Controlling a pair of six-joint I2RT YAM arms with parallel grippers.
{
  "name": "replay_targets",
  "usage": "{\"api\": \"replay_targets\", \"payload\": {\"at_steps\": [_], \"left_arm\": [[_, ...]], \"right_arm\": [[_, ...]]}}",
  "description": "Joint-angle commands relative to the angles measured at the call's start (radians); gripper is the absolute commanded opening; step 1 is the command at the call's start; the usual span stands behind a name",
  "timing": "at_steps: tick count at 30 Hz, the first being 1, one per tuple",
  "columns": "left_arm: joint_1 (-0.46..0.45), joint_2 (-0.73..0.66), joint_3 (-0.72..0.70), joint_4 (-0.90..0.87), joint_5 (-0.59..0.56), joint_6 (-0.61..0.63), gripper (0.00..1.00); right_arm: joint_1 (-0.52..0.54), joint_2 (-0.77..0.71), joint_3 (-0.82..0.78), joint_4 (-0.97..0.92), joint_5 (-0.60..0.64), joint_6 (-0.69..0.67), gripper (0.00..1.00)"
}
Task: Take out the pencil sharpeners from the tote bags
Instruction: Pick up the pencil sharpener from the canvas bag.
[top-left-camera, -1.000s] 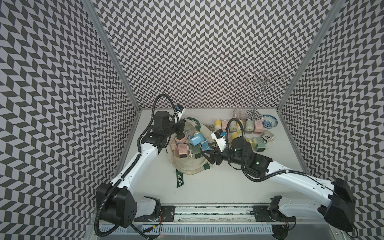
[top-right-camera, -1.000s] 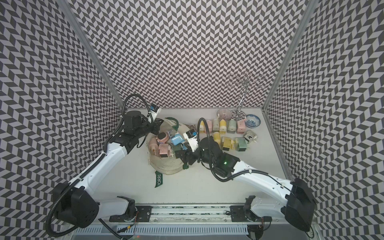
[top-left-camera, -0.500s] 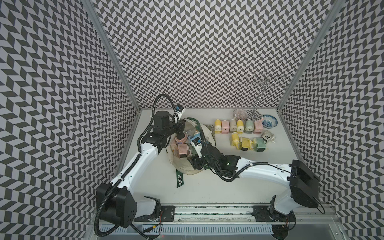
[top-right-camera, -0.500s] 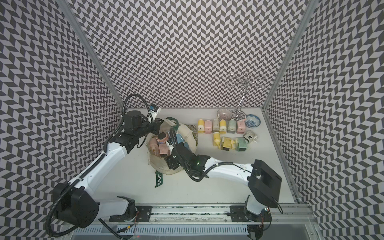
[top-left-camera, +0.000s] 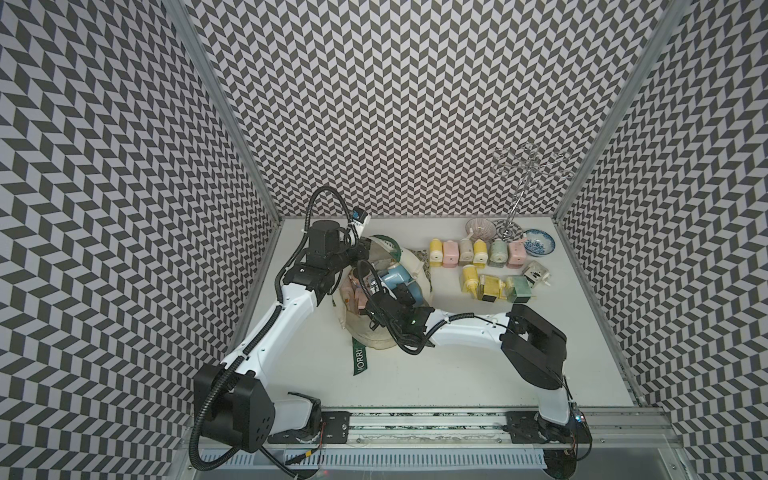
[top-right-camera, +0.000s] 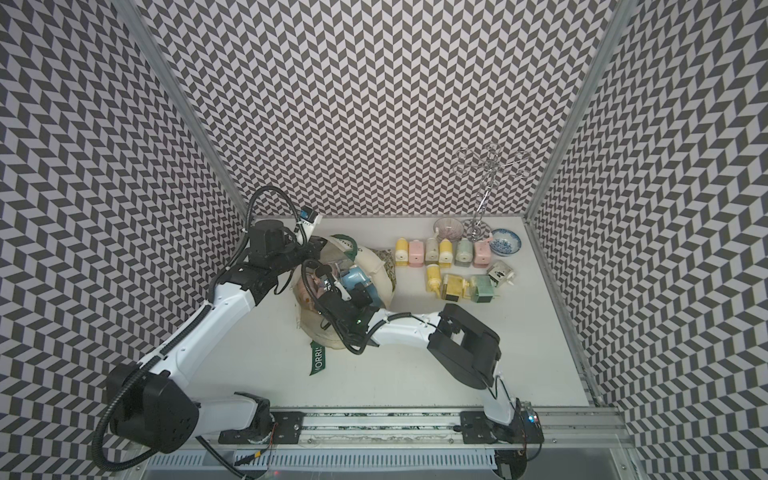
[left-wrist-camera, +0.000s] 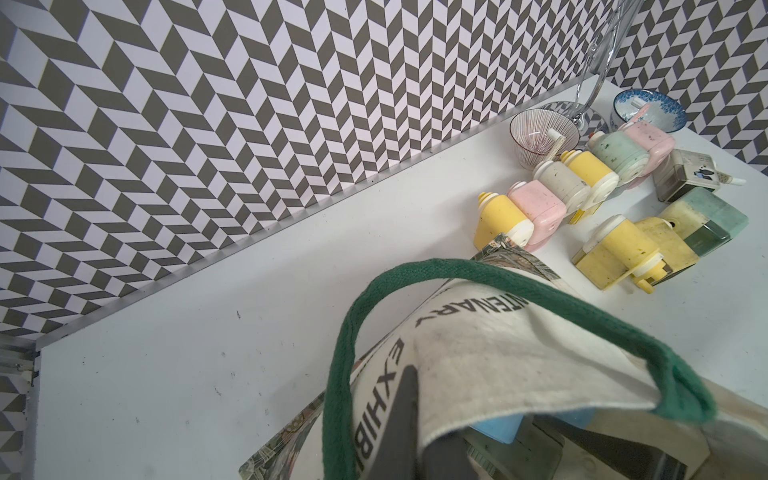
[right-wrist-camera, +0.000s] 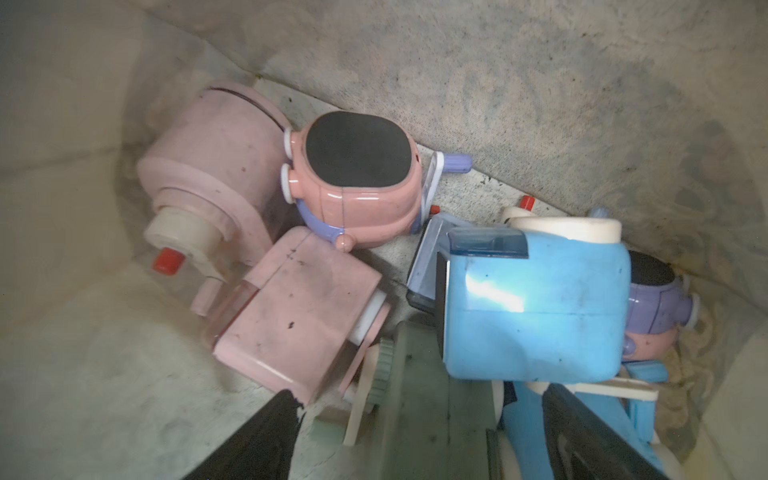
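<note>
Tote bag slumps on the counter, just toward 10 o'clock of its middle, holding pink and blue pencil sharpeners. Left tool is clenched on the bag's rim at its 11 o'clock edge. Right tool is inside the bag, released, fingers wide apart either side of a grey-green sharpener. Other sharpeners sit in rows at the bag's 2 o'clock.

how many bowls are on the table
2. A striped bowl sits at the back beside the wire stand; a blue patterned bowl sits on the stand's other side, near the corner. None seems hidden.
</note>
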Motion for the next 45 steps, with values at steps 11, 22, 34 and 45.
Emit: {"api": "replay_targets", "payload": {"at_steps": [11, 22, 34, 45], "left_arm": [[0.002, -0.034, 0.046, 0.050, -0.018, -0.015, 0.00], [0.000, -0.034, 0.043, 0.054, -0.015, -0.008, 0.00], [0.000, -0.035, 0.044, 0.054, -0.017, -0.005, 0.00], [0.000, -0.034, 0.043, 0.053, -0.014, -0.003, 0.00]], "right_arm": [[-0.055, 0.042, 0.021, 0.260, 0.070, -0.268, 0.99], [-0.135, 0.103, 0.089, 0.201, -0.112, -0.251, 1.00], [-0.127, 0.014, 0.077, 0.056, -0.744, -0.159, 0.97], [-0.128, -0.051, 0.032, 0.034, -0.887, -0.184, 0.96]]}}
